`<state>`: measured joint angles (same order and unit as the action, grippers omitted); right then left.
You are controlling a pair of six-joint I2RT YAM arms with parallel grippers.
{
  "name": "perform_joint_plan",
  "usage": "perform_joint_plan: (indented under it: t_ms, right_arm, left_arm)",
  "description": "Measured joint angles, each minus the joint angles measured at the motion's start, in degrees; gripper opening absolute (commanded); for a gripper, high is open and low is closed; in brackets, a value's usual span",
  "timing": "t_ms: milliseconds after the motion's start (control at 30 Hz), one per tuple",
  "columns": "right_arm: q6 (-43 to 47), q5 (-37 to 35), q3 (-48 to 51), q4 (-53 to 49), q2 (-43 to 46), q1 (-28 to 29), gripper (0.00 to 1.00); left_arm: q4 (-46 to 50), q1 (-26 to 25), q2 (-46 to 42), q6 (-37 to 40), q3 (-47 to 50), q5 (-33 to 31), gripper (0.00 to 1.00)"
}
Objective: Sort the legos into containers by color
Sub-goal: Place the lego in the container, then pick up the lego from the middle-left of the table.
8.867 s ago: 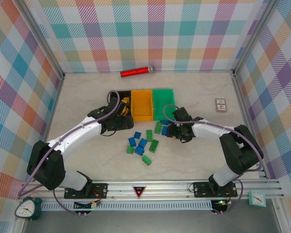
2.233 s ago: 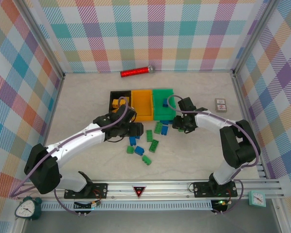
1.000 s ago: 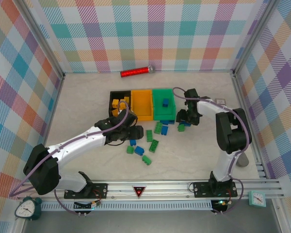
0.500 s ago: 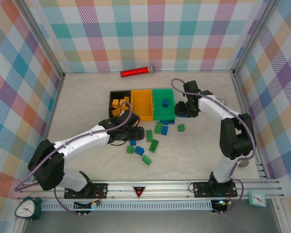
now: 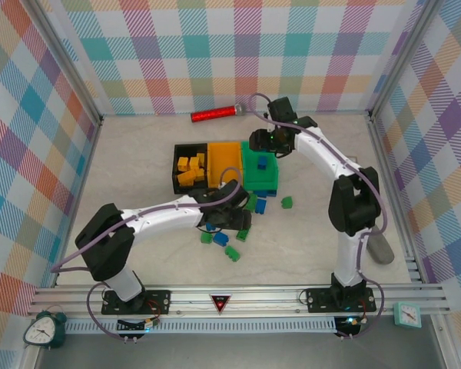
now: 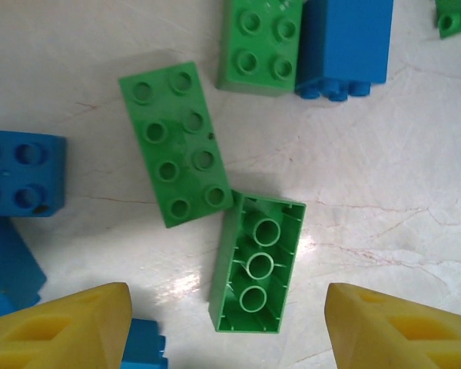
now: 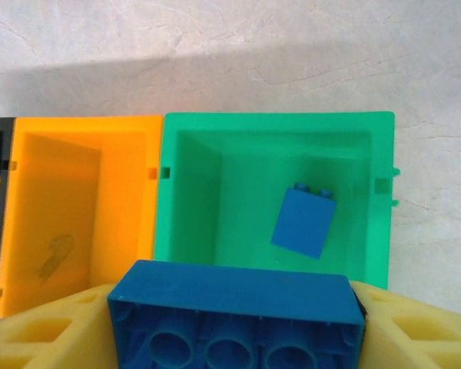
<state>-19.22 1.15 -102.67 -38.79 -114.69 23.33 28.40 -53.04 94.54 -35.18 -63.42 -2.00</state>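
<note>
While the right gripper (image 7: 238, 327) grips a blue lego (image 7: 236, 296) between its yellow pads (image 7: 46, 338) above the green container (image 7: 188, 161), where another blue lego (image 7: 302, 223) lies, the left gripper (image 6: 229, 327) hangs open over an upturned green lego (image 6: 255, 265) on the table (image 6: 384, 192).

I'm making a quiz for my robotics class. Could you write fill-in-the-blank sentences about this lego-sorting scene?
The brick in the right fingers is ____.
The orange bin is ____.
The green bin contains ____ blue piece.
The green brick between the left fingers lies hollow side ____.
Missing words: blue; empty; one; up.
</note>
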Motion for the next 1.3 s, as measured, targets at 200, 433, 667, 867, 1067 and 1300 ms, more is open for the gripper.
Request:
perform_joint_plan:
  t_ms: [200, 433, 667, 867, 1067, 1300]
  right_arm:
    - [0.3, -0.1, 1.1, -1.3, -0.5, 0.0, 0.74]
    - [0.7, -0.2, 5.5, -1.6, 2.7, 0.0, 0.77]
    - [0.9, 0.0, 7.2, -0.9, 4.7, 0.0, 0.77]
    - [0.9, -0.8, 14.4, -0.3, 10.3, 0.0, 0.76]
    - [0.8, -2.3, 24.1, 1.7, 18.9, 0.0, 0.76]
    - [-0.3, -3.3, 35.3, 3.9, 27.3, -0.1, 0.76]
  left_arm:
    - [2.5, -3.5, 5.3, 0.4, -4.4, -0.9, 0.66]
    - [5.7, -5.0, 9.9, 1.6, -7.3, -2.2, 0.65]
    - [7.5, -5.0, 11.4, 1.8, -7.8, -3.3, 0.62]
    - [7.4, -5.0, 13.7, 1.8, -8.8, -3.2, 0.48]
    - [7.4, -5.2, 14.6, 2.7, -9.8, -3.0, 0.25]
    - [7.2, -5.7, 14.1, 3.1, -10.4, -2.6, 0.20]
